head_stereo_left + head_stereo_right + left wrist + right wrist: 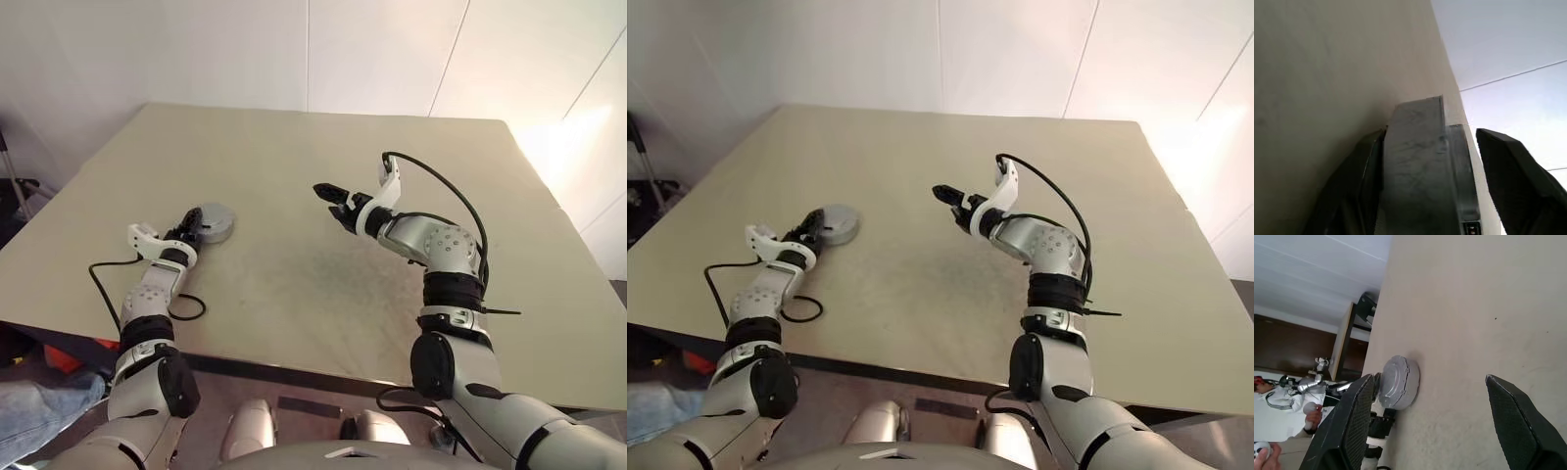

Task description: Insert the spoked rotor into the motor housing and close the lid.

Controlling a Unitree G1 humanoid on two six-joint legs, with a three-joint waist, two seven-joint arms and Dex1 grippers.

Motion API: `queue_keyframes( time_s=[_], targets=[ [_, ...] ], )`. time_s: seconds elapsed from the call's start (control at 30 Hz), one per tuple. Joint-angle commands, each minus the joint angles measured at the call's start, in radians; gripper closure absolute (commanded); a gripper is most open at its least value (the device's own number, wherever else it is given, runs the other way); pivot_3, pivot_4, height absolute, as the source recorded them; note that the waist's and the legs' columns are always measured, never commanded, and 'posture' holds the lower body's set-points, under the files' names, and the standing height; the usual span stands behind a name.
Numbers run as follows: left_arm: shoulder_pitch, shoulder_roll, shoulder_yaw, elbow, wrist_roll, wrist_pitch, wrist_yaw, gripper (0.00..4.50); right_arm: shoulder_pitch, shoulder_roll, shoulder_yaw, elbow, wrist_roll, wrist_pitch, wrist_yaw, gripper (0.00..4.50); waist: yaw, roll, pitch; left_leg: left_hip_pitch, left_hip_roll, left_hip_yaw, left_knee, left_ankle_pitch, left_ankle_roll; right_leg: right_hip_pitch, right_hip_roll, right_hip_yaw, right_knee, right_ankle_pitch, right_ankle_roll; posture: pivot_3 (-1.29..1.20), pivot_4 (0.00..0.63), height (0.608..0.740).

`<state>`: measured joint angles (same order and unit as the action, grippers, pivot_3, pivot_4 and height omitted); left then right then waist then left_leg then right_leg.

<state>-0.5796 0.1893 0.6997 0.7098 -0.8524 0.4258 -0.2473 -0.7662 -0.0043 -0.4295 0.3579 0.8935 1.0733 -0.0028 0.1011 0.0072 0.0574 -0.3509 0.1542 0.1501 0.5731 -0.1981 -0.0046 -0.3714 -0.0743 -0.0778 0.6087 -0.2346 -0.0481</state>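
- The left pincer (192,223) is low on the bench (294,274), fingers apart around the housing's edge (one finger touching, the other clear of it).
- The housing (215,222) lies flat, lid on top.
- The right pincer (328,193) hovers farther, wide open, empty.

A beige table (323,176) stands before white wall panels (245,49)

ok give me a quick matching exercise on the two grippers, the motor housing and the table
Things:
1. left gripper
2. right gripper
3. motor housing
4. table

Descriptions:
a. grey and round, lying on the table's left part
b. beige, flat surface
c. above the table's middle, jaws open
d. at the housing's edge

Pairs: 1-d, 2-c, 3-a, 4-b
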Motion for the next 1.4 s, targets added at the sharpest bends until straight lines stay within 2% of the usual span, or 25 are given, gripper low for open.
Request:
queue_keyframes(
  time_s=[0.03, 0.07, 0.17, 0.27, 0.37, 0.47, 0.53, 0.67, 0.8, 0.93, 1.07, 1.27, 1.4],
  targets=[
    [0.012, 0.061, 0.025, 0.044, 0.055, -0.110, 0.058, 0.46, -0.035, -0.005, 0.006, -0.001, 0.007, 0.005, 0.017, 0.39, -0.010, 0.000, 0.000, 0.005, 0.000, 0.000, -0.002, 0.000, -0.001, 0.005, 0.000, 0.000, -0.001, -0.001, -0.001, 0.00, 0.000, 0.740],
    [0.007, 0.089, 0.032, 0.060, 0.071, -0.151, 0.066, 0.19, -0.034, -0.010, 0.010, 0.005, 0.002, 0.010, 0.021, 0.39, -0.012, 0.000, 0.000, 0.007, 0.000, 0.001, -0.003, 0.001, -0.002, 0.008, 0.000, 0.000, -0.001, -0.003, -0.004, 0.00, 0.000, 0.740],
    [-0.014, 0.163, 0.057, 0.106, 0.087, -0.234, 0.078, 0.19, -0.035, -0.023, 0.022, 0.023, -0.009, 0.018, 0.034, 0.39, -0.030, -0.001, 0.000, 0.011, 0.002, 0.002, -0.008, 0.004, -0.006, 0.007, 0.001, -0.001, -0.001, -0.003, -0.005, 0.00, 0.000, 0.740],
    [-0.036, 0.233, 0.025, 0.128, 0.132, -0.273, 0.050, 0.19, -0.036, -0.036, 0.045, 0.030, -0.036, 0.002, 0.065, 0.39, -0.025, -0.002, 0.000, 0.006, 0.007, 0.000, -0.007, 0.005, -0.008, -0.001, 0.006, -0.002, -0.001, 0.000, -0.002, 0.00, 0.000, 0.740],
    [-0.047, 0.250, -0.038, 0.097, 0.185, -0.290, -0.006, 0.19, -0.015, -0.050, 0.111, -0.011, -0.116, -0.095, 0.132, 0.39, -0.001, -0.002, 0.000, -0.004, 0.007, 0.000, -0.006, 0.004, -0.007, -0.011, 0.007, -0.002, -0.001, 0.005, -0.011, 0.00, 0.000, 0.740],
    [0.008, 0.185, -0.233, -0.110, 0.273, -0.309, -0.178, 0.19, 0.104, -0.176, 0.359, -0.165, -0.343, -0.355, 0.346, 0.39, 0.037, -0.003, 0.001, -0.016, 0.008, 0.000, 0.001, 0.001, -0.002, -0.016, 0.005, -0.006, -0.001, 0.005, -0.011, 0.00, 0.000, 0.740],
    [0.040, 0.156, -0.334, -0.219, 0.318, -0.301, -0.231, 0.19, 0.173, -0.273, 0.456, -0.211, -0.432, -0.477, 0.482, 0.39, 0.055, -0.005, 0.002, -0.019, 0.006, 0.000, 0.007, -0.002, 0.002, -0.015, 0.001, -0.007, -0.001, 0.006, -0.009, 0.00, 0.000, 0.740],
    [0.049, 0.144, -0.506, -0.324, 0.475, -0.352, -0.247, 0.19, 0.271, -0.469, 0.541, -0.217, -0.548, -0.669, 0.715, 0.39, 0.052, -0.009, 0.004, -0.019, 0.000, 0.000, 0.009, -0.004, 0.006, -0.013, -0.003, -0.004, -0.003, 0.009, -0.003, 0.00, 0.000, 0.740],
    [0.052, 0.112, -0.627, -0.347, 0.521, -0.350, -0.352, 0.19, 0.291, -0.575, 0.547, -0.113, -0.619, -0.777, 0.815, 0.39, 0.036, -0.009, 0.004, -0.015, 0.000, 0.000, 0.010, -0.002, 0.004, -0.011, -0.002, -0.001, -0.001, 0.010, 0.000, 0.00, 0.000, 0.740],
    [0.094, 0.086, -0.752, -0.316, 0.574, -0.338, -0.469, 0.19, 0.282, -0.592, 0.534, -0.037, -0.665, -0.844, 0.842, 0.39, 0.019, -0.008, 0.004, -0.013, 0.002, 0.001, 0.010, 0.000, 0.002, -0.008, 0.000, -0.001, -0.001, 0.007, -0.005, 0.00, 0.000, 0.740],
    [0.104, 0.055, -0.771, -0.291, 0.583, -0.332, -0.480, 0.19, 0.271, -0.571, 0.520, -0.005, -0.684, -0.862, 0.828, 0.39, 0.016, -0.008, 0.004, -0.015, 0.003, 0.001, 0.010, 0.001, 0.008, -0.012, 0.000, -0.002, 0.000, 0.011, -0.014, 0.00, 0.000, 0.740],
    [0.116, 0.032, -0.764, -0.319, 0.582, -0.310, -0.473, 0.19, 0.267, -0.538, 0.505, 0.005, -0.700, -0.868, 0.795, 0.39, 0.020, -0.007, 0.004, -0.019, 0.005, 0.002, 0.020, -0.001, 0.019, -0.014, 0.000, -0.002, 0.002, 0.012, -0.015, 0.00, 0.000, 0.740],
    [0.110, 0.026, -0.760, -0.299, 0.588, -0.314, -0.470, 0.19, 0.251, -0.510, 0.483, 0.038, -0.729, -0.905, 0.708, 0.39, 0.020, -0.007, 0.004, -0.018, 0.006, 0.003, 0.025, -0.005, 0.018, -0.012, 0.000, -0.002, 0.002, 0.013, -0.016, 0.00, 0.000, 0.740]
  ],
)
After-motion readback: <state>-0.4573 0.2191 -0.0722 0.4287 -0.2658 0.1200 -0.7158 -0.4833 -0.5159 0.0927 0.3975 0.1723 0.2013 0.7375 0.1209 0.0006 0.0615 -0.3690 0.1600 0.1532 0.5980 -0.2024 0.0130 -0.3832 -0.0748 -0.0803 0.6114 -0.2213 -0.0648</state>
